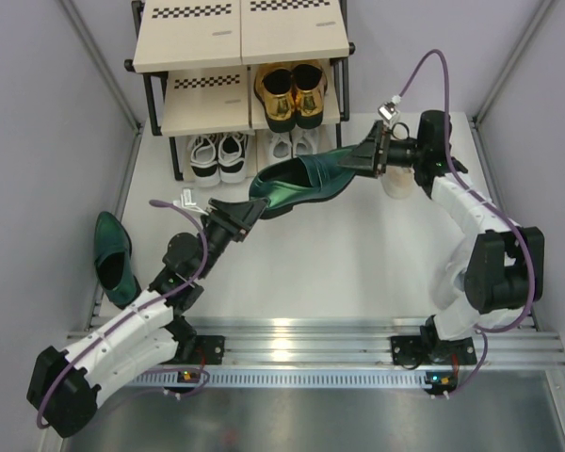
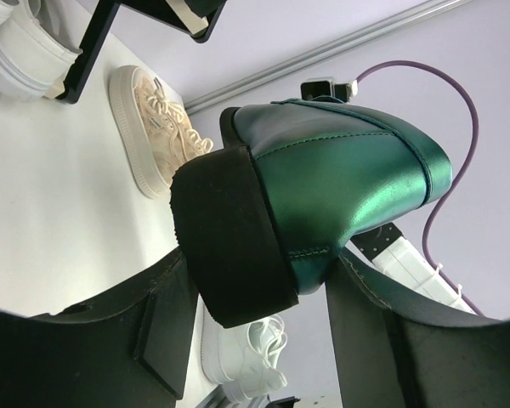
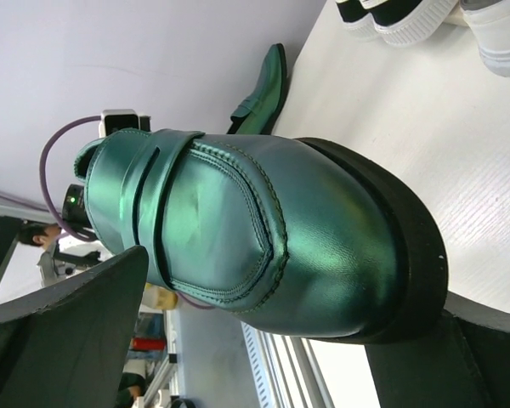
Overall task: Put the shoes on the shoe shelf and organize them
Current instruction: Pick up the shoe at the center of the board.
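Observation:
A glossy dark green loafer [image 1: 301,181] hangs above the table in front of the shoe shelf [image 1: 184,42], sole down between both arms. My left gripper [image 1: 254,209] is shut on its black heel [image 2: 229,255], one finger on each side. My right gripper [image 1: 350,162] is at the toe [image 3: 340,246] and stands open, its left finger [image 3: 68,340] clear of the leather. The other green loafer [image 1: 113,259] lies by the left wall. Gold loafers [image 1: 292,92] sit on the middle board. Black-and-white sneakers [image 1: 218,155] and white lace-ups [image 1: 292,143] stand on the bottom level.
A beige sneaker [image 2: 157,127] and a white sneaker [image 2: 246,353] lie on the table beyond the held shoe in the left wrist view. Grey walls close in both sides. An aluminium rail [image 1: 301,344] runs along the near edge by the arm bases.

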